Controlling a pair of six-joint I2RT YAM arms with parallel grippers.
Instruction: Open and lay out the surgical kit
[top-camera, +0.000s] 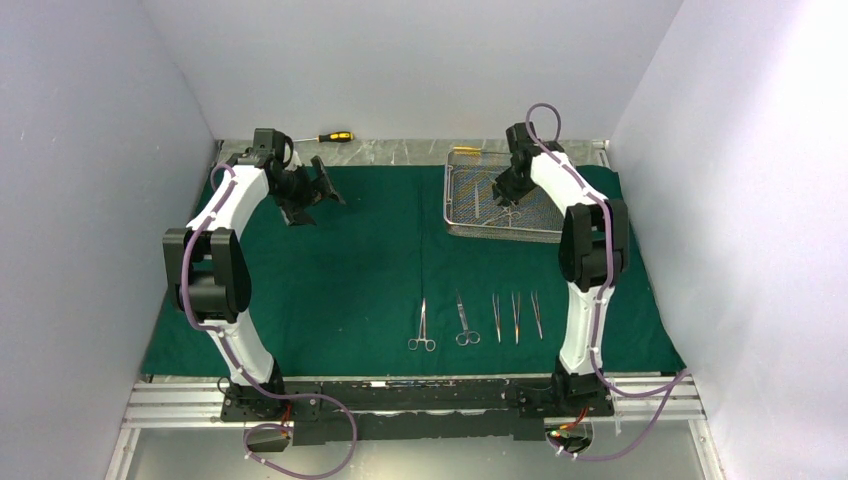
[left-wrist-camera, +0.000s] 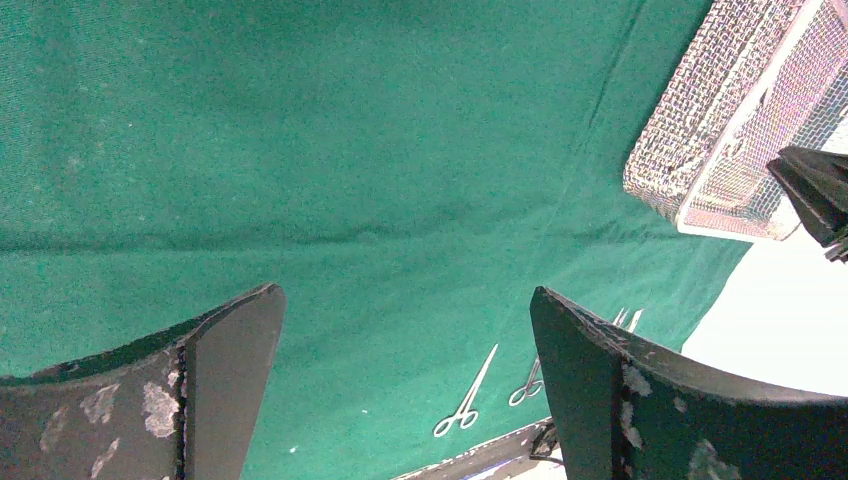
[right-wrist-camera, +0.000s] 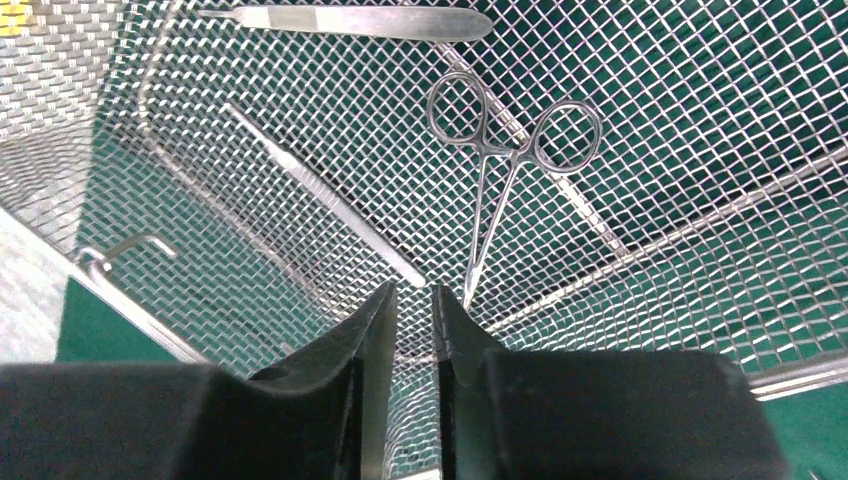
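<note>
Right hand (right-wrist-camera: 413, 290) barely ajar, empty, over wire-mesh tray (right-wrist-camera: 700, 100) (inside: ring-handled clamp (right-wrist-camera: 492, 200), flat steel handle (right-wrist-camera: 350, 20), slimmer handle (right-wrist-camera: 320, 192))

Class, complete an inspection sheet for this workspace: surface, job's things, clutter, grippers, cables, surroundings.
Surface: green cloth spread flat.
Job's things: tray far right, holding a clamp and two slim tools; five instruments in a near row.
Clutter: screwdriver at far edge.
Grippers: left gripper wide open, over cloth; right gripper narrowly open, in tray, by the clamp's tip.
Cables: purple cables along both arms.
Surroundings: plain walls.
</note>
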